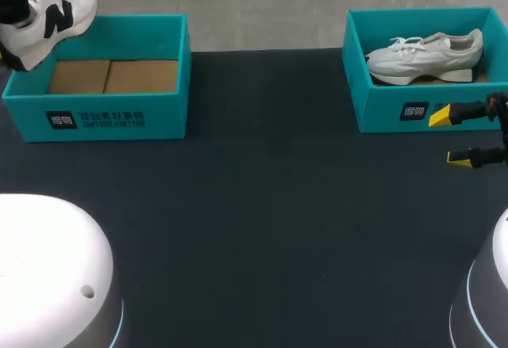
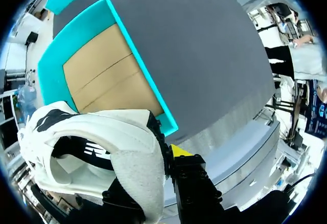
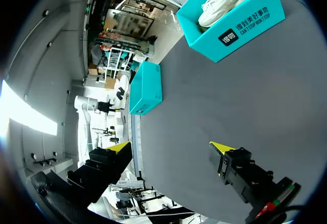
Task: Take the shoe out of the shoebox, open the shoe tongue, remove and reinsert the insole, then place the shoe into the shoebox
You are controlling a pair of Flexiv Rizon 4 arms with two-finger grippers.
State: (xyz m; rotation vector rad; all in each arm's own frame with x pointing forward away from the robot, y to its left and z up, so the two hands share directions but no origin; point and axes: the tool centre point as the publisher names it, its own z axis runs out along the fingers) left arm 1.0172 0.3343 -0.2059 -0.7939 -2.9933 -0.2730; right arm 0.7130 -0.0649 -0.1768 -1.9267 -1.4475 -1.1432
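A white shoe (image 1: 49, 16) with black side marks hangs above the far left corner of the left teal shoebox (image 1: 119, 117). My left gripper (image 2: 168, 155) is shut on its heel collar; one yellow tip shows beside the shoe (image 2: 102, 147), the other finger is hidden behind it. In the left wrist view that shoebox (image 2: 56, 55) lies below the shoe with only its brown cardboard floor showing. My right gripper (image 1: 449, 137) stands open and empty in front of the right teal shoebox (image 1: 389, 110), which holds an all-white shoe (image 1: 425, 56). The right wrist view shows this gripper (image 3: 169, 146) well short of that box (image 3: 240, 27).
The dark table mat (image 1: 262, 221) stretches between the two boxes and toward me. The white bases of my arms (image 1: 48, 268) stand at the near corners. In the right wrist view the left shoebox (image 3: 145, 88) sits far off across the mat.
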